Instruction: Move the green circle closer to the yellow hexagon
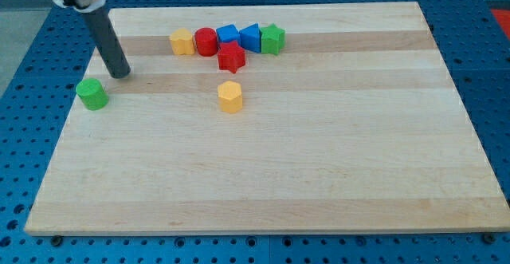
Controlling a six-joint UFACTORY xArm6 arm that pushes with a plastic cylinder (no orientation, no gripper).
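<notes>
Pincerless, the arm ends in a rod whose tip (121,74) rests just above-right of the green circle (92,93), near the tabletop (319,176) left edge. Light, rigid and smooth, it should slide if pushed from its left toward the yellow hexagon (229,96).

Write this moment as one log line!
my tip: up-right of green circle, apart | yellow hexagon: far right | push: not started
</notes>
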